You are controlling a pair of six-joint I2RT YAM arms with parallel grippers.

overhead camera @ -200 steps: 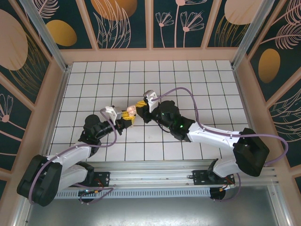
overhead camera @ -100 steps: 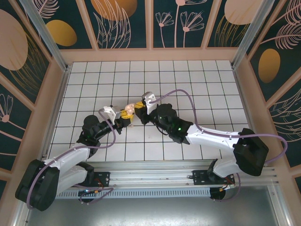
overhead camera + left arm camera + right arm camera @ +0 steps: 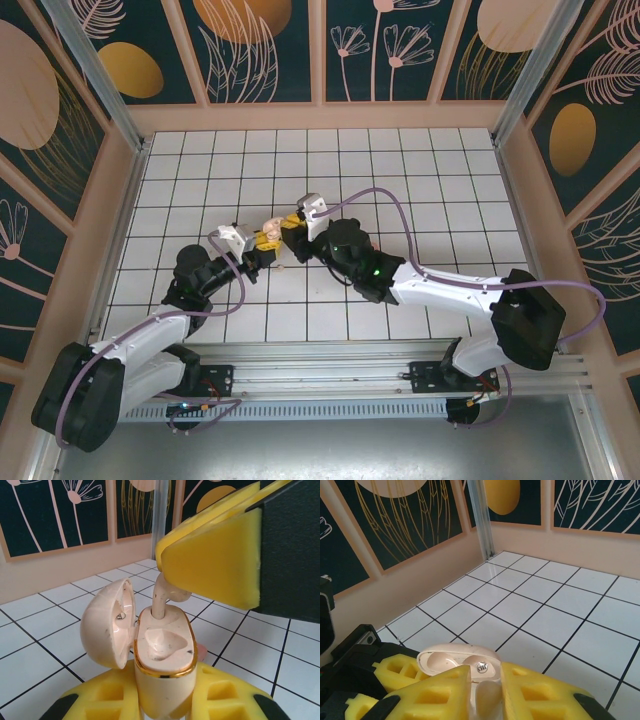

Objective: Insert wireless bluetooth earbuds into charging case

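A cream charging case (image 3: 165,650) with a gold rim stands upright in my left gripper (image 3: 165,692), which is shut on its lower body. Its lid (image 3: 107,625) hangs open to the left. My right gripper (image 3: 487,687) comes from the opposite side, letting go of a pale cream earbud (image 3: 488,700). The earbud (image 3: 165,592) has its stem down in the far socket, while the near socket is bare. From above, both grippers meet at the case (image 3: 270,232) mid-table, left gripper (image 3: 260,245) below-left and right gripper (image 3: 291,226) to the right. A coral-pink bit (image 3: 202,652) lies on the tiles behind the case.
White grid-tiled floor (image 3: 420,180) with a peach wall (image 3: 320,115) all round. Aluminium posts stand at the back corners (image 3: 95,75). The right arm's purple cable (image 3: 400,205) arcs over the tiles.
Both grippers have shifted slightly left together, and the right gripper has begun to open, letting go of the earbud at the case.
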